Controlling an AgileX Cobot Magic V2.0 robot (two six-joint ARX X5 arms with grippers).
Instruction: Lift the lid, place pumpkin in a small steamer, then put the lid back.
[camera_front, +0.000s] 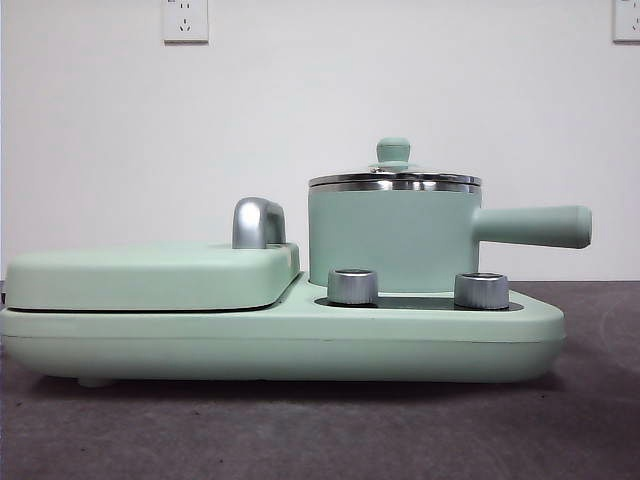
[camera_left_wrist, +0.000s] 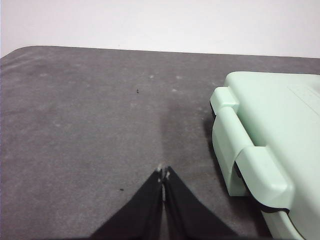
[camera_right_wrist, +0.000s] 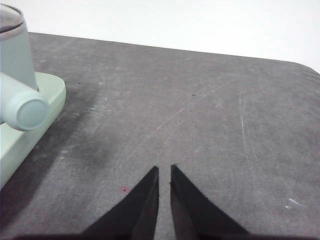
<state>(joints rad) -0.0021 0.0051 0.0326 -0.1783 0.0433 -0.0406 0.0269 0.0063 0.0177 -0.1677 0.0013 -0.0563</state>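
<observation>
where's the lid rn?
Front view: the lid sits closed on the small steamer, right half of the appliance base, behind the two silver knobs.

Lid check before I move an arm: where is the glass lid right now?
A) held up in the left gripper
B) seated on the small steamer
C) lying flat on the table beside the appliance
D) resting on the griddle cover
B: in the front view the lid sits level on the rim of the small steamer, its green knob on top, with no gripper near it.
</observation>
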